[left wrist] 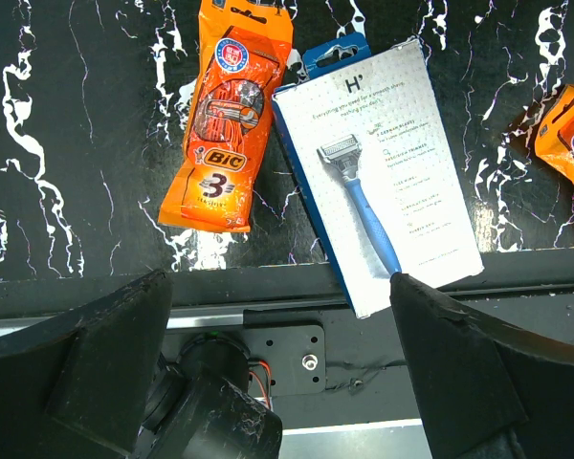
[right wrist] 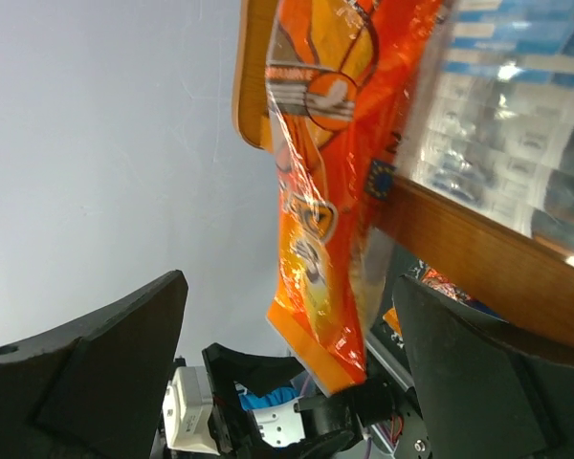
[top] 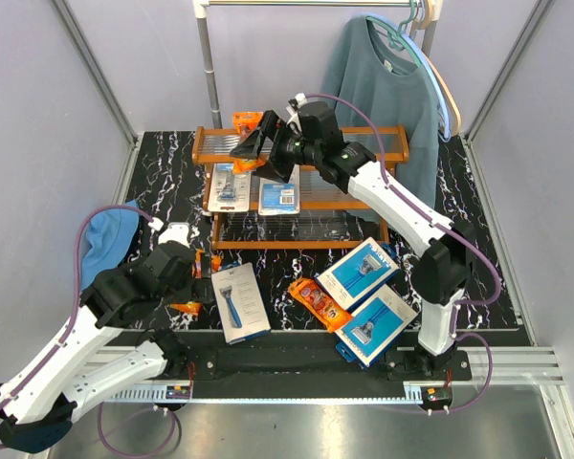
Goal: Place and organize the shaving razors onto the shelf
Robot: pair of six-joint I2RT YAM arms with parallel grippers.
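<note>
The right gripper [right wrist: 289, 287] stands wide open. Its two dark fingers [right wrist: 105, 373] are spread either side of an orange razor bag [right wrist: 316, 191], and neither visibly touches it. The bag, its glossy printed plastic crinkled, rests against the brown wooden frame of the shelf [right wrist: 478, 253]. Beyond the frame are blurred grey-blue blister cards [right wrist: 502, 96]. A pale grey wall [right wrist: 105, 134] lies behind the bag. Under the bag's lower end is a white and black part of the other arm [right wrist: 220, 421].

This looks like a robot test cell in a laboratory: plain grey wall panels [top: 38, 115] in an aluminium frame [top: 96, 72] enclose a black marbled worktop [top: 163, 172]. Two arms [top: 96, 354] are bolted at its near edge. A wooden shelf [top: 268, 245] and a clothes rail [top: 209, 67] with one sweater [top: 383, 86] stand behind.
</note>
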